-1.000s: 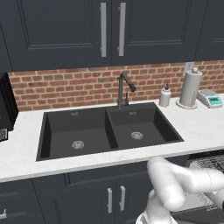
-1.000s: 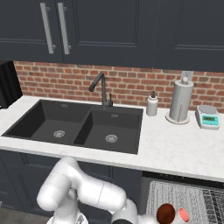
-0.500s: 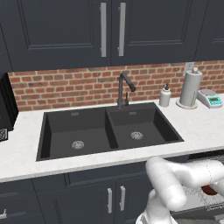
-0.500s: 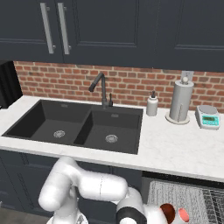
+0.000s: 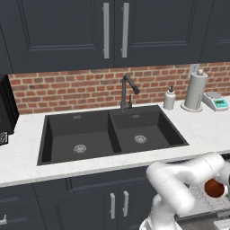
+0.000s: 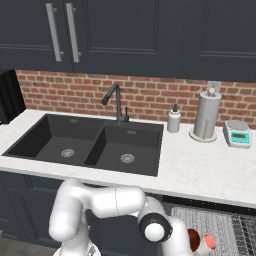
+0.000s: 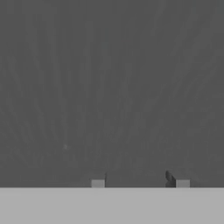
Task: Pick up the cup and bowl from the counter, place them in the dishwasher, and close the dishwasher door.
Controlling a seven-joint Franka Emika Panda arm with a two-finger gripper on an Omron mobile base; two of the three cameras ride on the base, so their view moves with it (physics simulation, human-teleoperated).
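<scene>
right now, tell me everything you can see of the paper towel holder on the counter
The paper towel holder stands upright on the white counter, at the foot of the brick wall. It holds a pale grey roll on a round flat base, with a small knob on top. A soap dispenser stands apart on its sink side, a small kitchen scale on the other. Nothing touches it.

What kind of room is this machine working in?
A home-style kitchen, though a computer-rendered one. A black double sink with a faucet sits in a white counter against a brick wall, a paper towel roll stands nearby, and a dishwasher rack shows under the counter.
</scene>
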